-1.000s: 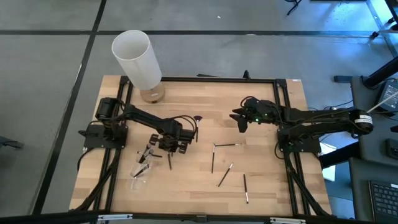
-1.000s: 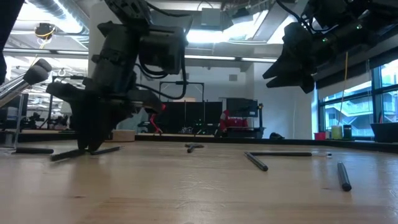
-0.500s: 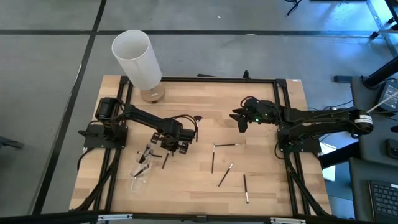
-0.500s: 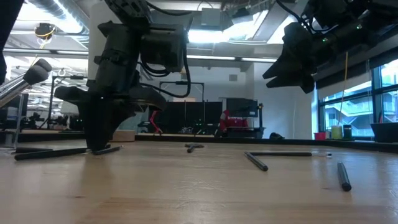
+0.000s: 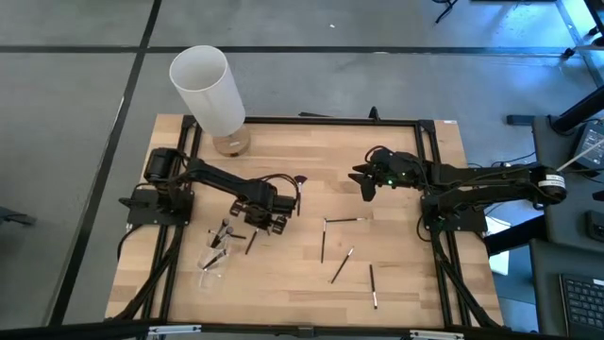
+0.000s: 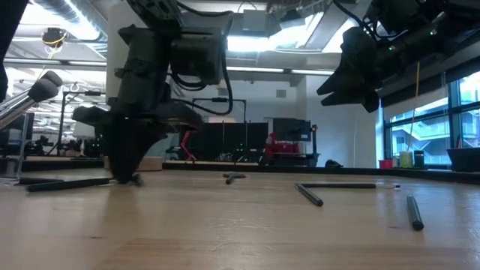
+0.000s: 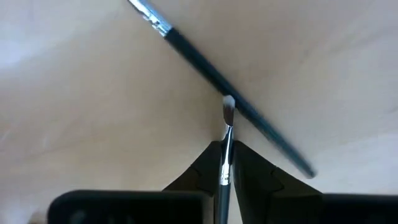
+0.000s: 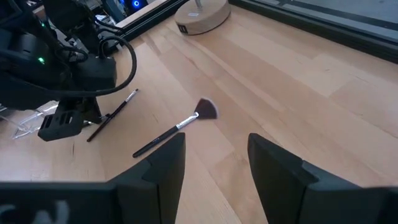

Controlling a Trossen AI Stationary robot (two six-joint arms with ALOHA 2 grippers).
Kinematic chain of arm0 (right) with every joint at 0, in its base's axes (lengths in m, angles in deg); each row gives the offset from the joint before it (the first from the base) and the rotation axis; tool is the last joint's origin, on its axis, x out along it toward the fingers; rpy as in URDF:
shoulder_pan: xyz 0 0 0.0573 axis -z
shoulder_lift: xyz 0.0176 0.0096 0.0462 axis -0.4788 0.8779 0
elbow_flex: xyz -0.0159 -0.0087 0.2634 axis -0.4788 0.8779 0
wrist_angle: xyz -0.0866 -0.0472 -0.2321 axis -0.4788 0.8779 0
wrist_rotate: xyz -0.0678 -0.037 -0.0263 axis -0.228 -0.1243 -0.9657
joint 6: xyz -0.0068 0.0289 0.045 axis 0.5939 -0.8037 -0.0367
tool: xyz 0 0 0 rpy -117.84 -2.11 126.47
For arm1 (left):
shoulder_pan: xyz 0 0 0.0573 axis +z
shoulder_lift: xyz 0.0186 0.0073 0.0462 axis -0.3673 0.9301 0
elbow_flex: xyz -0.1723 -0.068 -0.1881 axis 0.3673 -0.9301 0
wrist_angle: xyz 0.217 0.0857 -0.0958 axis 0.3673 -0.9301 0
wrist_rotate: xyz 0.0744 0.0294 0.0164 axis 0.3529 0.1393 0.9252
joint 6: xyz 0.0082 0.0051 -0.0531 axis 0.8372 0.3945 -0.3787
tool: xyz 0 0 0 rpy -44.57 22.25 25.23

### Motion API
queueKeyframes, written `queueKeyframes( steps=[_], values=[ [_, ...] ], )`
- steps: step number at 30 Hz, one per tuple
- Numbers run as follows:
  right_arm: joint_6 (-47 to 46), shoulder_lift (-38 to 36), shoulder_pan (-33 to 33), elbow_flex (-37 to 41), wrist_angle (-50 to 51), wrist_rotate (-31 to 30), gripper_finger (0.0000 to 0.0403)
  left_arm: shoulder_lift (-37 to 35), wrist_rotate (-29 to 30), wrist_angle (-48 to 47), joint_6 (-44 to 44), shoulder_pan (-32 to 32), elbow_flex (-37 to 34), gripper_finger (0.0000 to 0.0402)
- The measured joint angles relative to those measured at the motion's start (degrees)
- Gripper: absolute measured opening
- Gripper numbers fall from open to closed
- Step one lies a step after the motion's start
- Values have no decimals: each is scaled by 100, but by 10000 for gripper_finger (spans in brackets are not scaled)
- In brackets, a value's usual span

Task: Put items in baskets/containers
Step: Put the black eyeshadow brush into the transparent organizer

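Front edge of the desk (image 5: 311,316): we see four loose brushes lying right of centre; one (image 5: 373,286) nearest that edge, one (image 5: 342,266) slanted just behind it, one (image 5: 323,244) running front to back, one (image 5: 342,220) crosswise at its far end; all lie flat and apart from both arms.

Front-left corner: we make out the clear cup (image 5: 213,263) standing upright, hard to see, with a few brushes (image 5: 223,234) in it; how many are inside we cannot tell.

Left gripper (image 5: 255,224): we find it low over the left half of the desk, just right of the cup; its fingers (image 7: 205,175) are narrow and pinch a thin brush (image 7: 226,149) whose pale bristle tip pokes out ahead; in the left wrist view that tip meets or nearly meets another dark brush (image 7: 236,107) lying slantwise on the wood.

Middle of the desk: we see the fan brush (image 8: 179,126) lying flat behind the left gripper.

Right gripper (image 5: 365,184): we see it held above the desk right of centre, its fingers (image 8: 278,172) partly open and holding nothing.

Back-left corner: a lamp with a white shade (image 5: 208,88) and a round wooden base stands there.
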Motion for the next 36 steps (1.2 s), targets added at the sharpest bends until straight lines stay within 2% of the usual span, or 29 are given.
queueKeyframes(
  steps=[6, 9, 16, 20, 28, 33, 36],
  values=[
    [-2, 2, -1, 0, 1, 0, 173, -439, 187, -336, 266, -5, 423, 30],
    [1, 2, -2, 0, 10, -2, 173, -713, 513, -549, 587, -18, 854, 28],
    [-7, 2, 0, 0, 21, -2, 173, -1425, 1868, -784, 1720, -377, 1908, 26],
    [-12, 2, -2, 0, 48, -2, 173, -1802, 2804, -783, 2296, -886, 2114, 26],
    [-43, 2, 0, 0, 236, -4, 173, -2052, 4586, -1170, 2057, -2211, 2114, 27],
    [-126, 2, -1, 0, 236, -4, 173, -2052, 5045, -1442, 1620, -2808, 2113, 27],
    [-139, 2, -2, 0, 236, -4, 173, -2052, 5121, -1531, 1453, -3098, 2114, 27]
  ],
)
